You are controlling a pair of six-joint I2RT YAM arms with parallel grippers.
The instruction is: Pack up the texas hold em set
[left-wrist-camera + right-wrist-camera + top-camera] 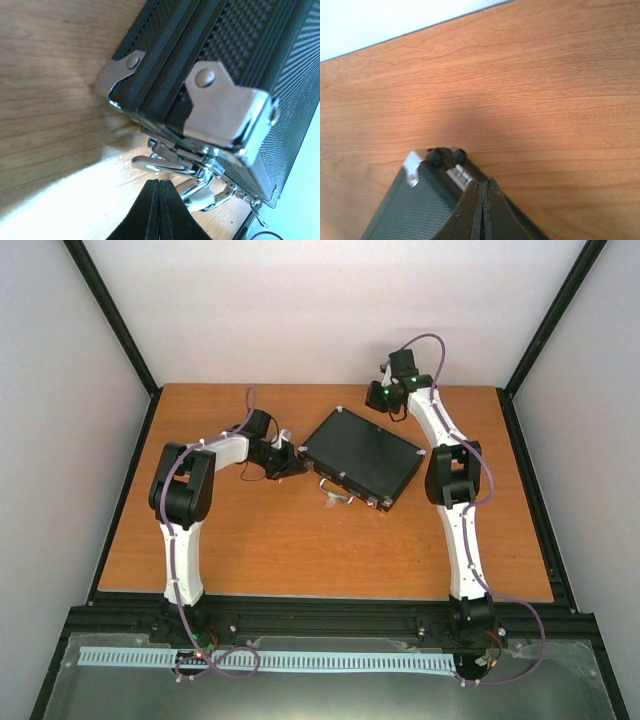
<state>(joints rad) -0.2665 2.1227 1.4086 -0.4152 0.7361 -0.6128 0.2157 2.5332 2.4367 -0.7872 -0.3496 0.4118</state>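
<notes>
Soft, even light fills the overhead view; shadows on the wooden table are faint. At the left wrist a bright patch washes out the wood, and the corner plate glares, slightly blurred. At the right wrist a broad soft shadow darkens the wood beyond the case.

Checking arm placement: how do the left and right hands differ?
The left hand faces the silver clasp on the flat black rectangular case; the right hand faces its hinge. The left hand is low beside its wall; the right hand, higher, behind its back edge. Both shut, empty.
</notes>
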